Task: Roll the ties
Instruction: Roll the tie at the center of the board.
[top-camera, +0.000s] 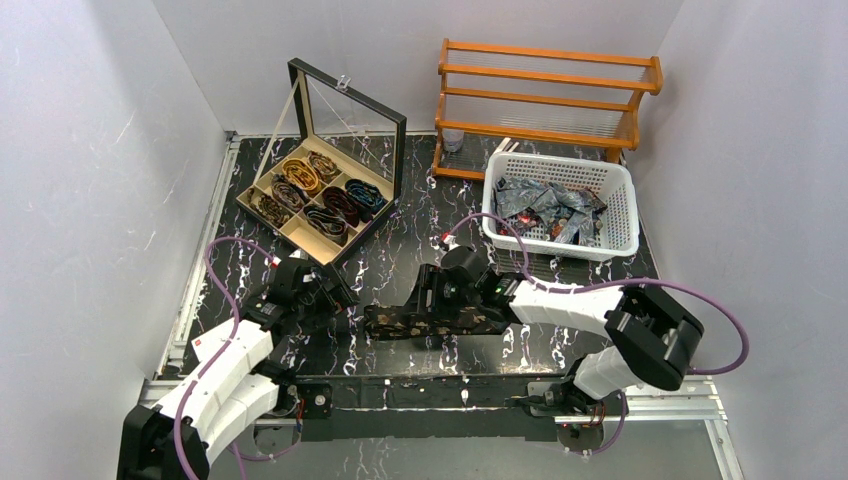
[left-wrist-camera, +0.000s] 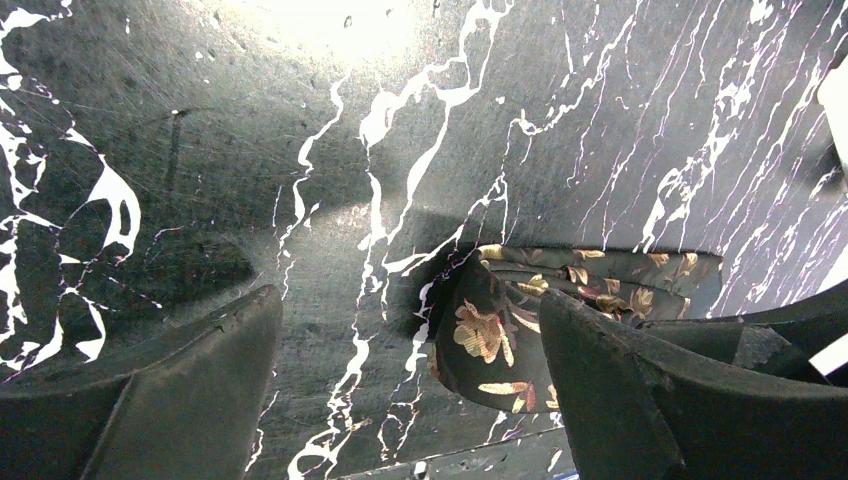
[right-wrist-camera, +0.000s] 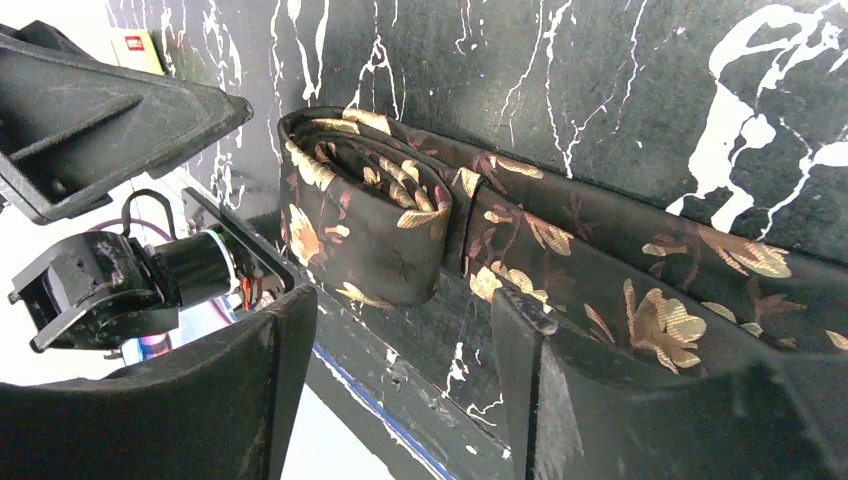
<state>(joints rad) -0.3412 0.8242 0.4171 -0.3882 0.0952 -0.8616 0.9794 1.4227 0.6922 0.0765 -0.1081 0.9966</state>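
The dark gold-floral tie (right-wrist-camera: 370, 235) lies flat on the black marbled table (top-camera: 400, 250), one end partly rolled — that end sits between both grippers. Left gripper (left-wrist-camera: 410, 305): jaws spread wide, nothing held. Right gripper (right-wrist-camera: 405, 300): jaws apart just behind the roll — not clamped.

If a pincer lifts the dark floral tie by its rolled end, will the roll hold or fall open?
Probably it falls open: the dark floral tie is limp cloth, and its coil looks loose, with gaps between layers. The unrolled length would likely hang and drag. The glossy weave may slip in a hard grip.
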